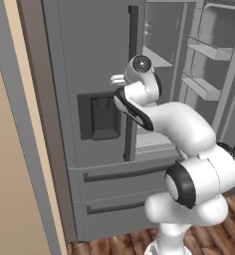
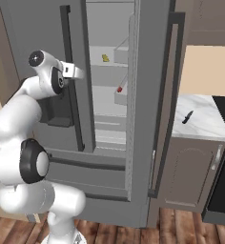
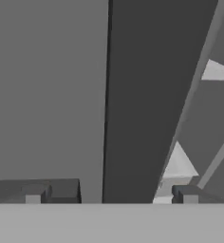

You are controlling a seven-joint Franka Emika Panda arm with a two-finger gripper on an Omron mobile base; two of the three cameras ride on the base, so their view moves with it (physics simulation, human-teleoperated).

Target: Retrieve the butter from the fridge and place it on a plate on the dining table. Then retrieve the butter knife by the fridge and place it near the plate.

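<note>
Right base view: fridge (image 2: 109, 157) right door open | butter (image 2: 105, 58) lies on a shelf inside | pincer (image 2: 77, 72) wide open, holding nothing, by the left door's dark handle (image 2: 72, 76)

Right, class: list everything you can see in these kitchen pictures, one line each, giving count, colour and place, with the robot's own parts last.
fridge: one, grey, right door swung open, left door shut.
handle: one, dark, vertical, on the shut left door.
butter: one, yellow, on an upper shelf inside the fridge.
red item: one, small, on a lower shelf.
knife: one, dark, on the white marble counter right of the fridge.
floor: wooden, brown.
arm: one, white with dark joints, before the fridge.
gripper: one, open, holding nothing, at the left door's handle.
</note>
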